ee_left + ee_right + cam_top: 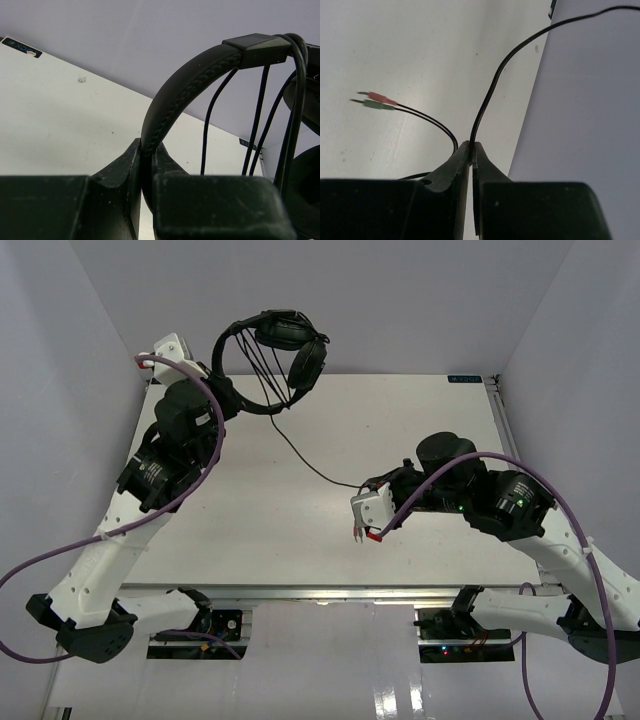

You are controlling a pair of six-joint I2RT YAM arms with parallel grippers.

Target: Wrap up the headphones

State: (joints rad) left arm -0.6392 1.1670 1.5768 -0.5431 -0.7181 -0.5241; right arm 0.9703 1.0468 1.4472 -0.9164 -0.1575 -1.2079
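your left gripper (146, 156) clamps the headphones (305, 365) by the headband (185, 82), right gripper (471, 150) pinches the cable (487, 100); few loops wound, long stretch left.

A flat white rectangular worktop (260, 540) stood enclosed by plain pale lilac walls (400, 300). A small dark rectangular label (465, 379) sat at its far right corner.

The black over-ear headphones (305, 365) hang raised over the far left corner of the tabletop (300, 550), padded earcups (283, 335) close together, several strands of thin black cable (310, 465) looped over the headband (175, 95), the rest trailing right to pink and green plugs (376, 100).
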